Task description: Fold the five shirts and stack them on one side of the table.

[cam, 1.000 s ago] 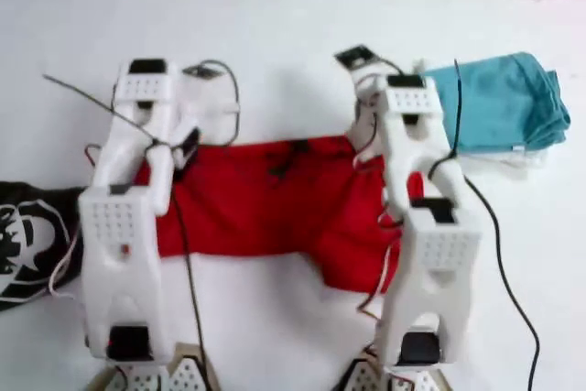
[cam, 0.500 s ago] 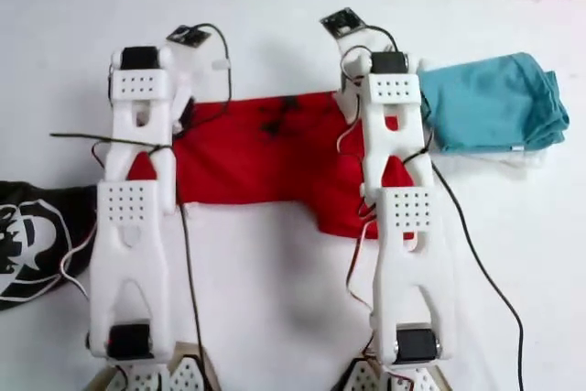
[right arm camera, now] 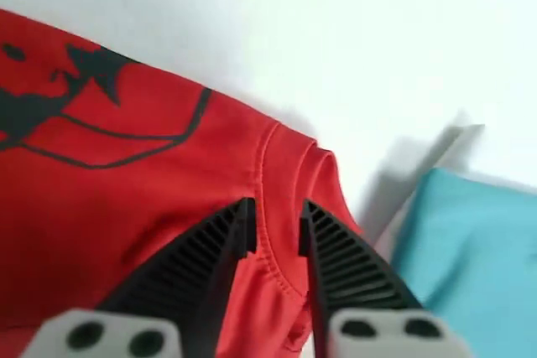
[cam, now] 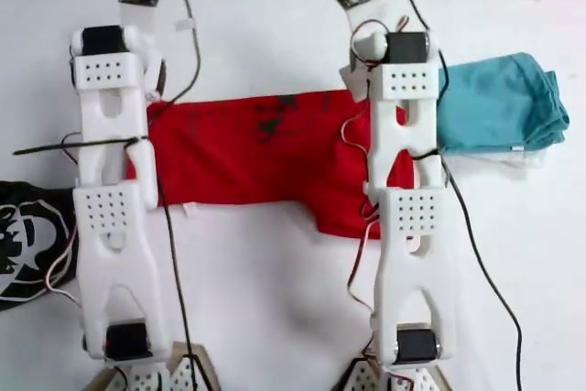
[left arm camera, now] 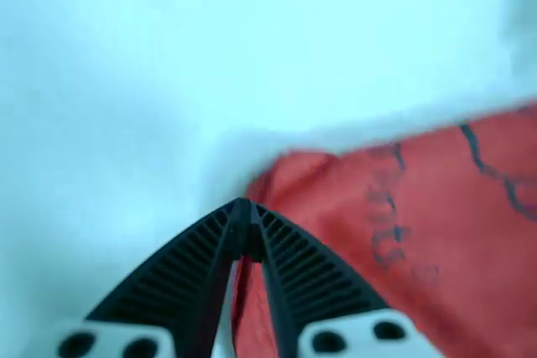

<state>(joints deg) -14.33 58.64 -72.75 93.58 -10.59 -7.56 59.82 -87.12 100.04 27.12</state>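
A red shirt [cam: 256, 157] with a dark print lies spread across the middle of the white table [cam: 275, 299], between my two outstretched arms. My left gripper [left arm camera: 243, 207] is at the shirt's far left corner [left arm camera: 352, 232], fingertips pressed together with red cloth between the fingers. My right gripper [right arm camera: 277, 211] hovers over the hemmed far right corner of the red shirt [right arm camera: 126, 182]. Its fingers stand a narrow gap apart, and the cloth lies flat beneath them. A folded teal shirt [cam: 499, 103] rests at the right, close beside the right arm [cam: 407, 135].
A black shirt [cam: 23, 235] with a white print lies bunched at the table's left edge. The teal shirt [right arm camera: 470, 257] sits on a bit of white fabric [cam: 513, 160]. Cables trail from both arms. Bare table lies in front of the red shirt and along the far edge.
Both arms have stretched out away from their bases. The red shirt's far edge was dragged farther back and the cloth pulled out flatter and wider to the left.
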